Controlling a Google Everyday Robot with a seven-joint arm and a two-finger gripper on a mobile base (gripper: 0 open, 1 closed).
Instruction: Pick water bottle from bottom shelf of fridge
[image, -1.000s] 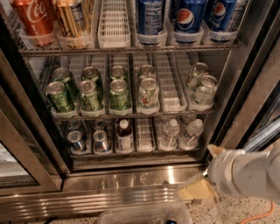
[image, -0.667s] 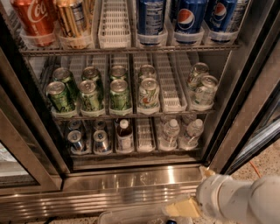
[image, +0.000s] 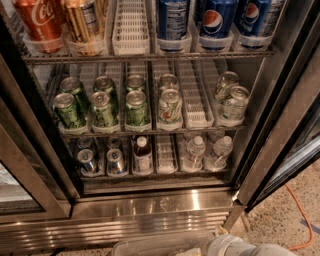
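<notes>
Hand (image: 220, 244) sits low before fridge (image: 280, 125); two water bottles (image: 195, 151) on bottom shelf (image: 165, 161).

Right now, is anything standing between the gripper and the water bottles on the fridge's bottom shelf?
Nothing visible does. The gripper is low at the picture's bottom edge, in front of the fridge's steel base panel. The water bottles stand at the front of the bottom shelf, with no drinks before them.

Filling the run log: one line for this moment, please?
phase: pre-grasp | gripper: view's bottom edge, below fridge | water bottle: untouched, bottom shelf
</notes>
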